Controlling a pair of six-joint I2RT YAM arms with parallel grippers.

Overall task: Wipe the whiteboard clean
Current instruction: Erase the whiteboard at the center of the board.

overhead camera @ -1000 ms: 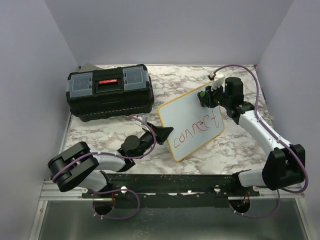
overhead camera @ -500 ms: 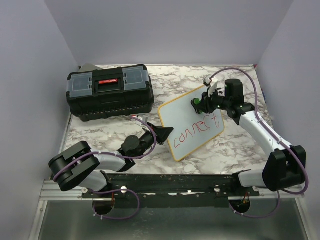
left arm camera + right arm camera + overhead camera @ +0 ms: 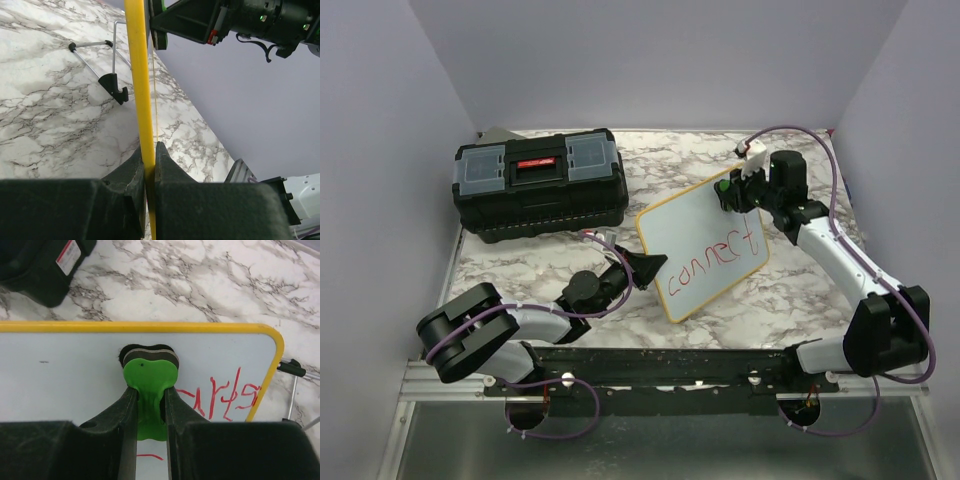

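Clamping the eraser (image 3: 149,371), the right gripper (image 3: 148,396) is sitting at the board's (image 3: 65,385) far edge, writing (image 3: 226,396) lying nearward.

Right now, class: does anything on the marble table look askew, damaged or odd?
Only the yellow-framed whiteboard: it stands skewed relative to the black toolbox, its frame clamped by the left gripper. The green eraser in the right gripper rests on blank board; the red writing is intact.
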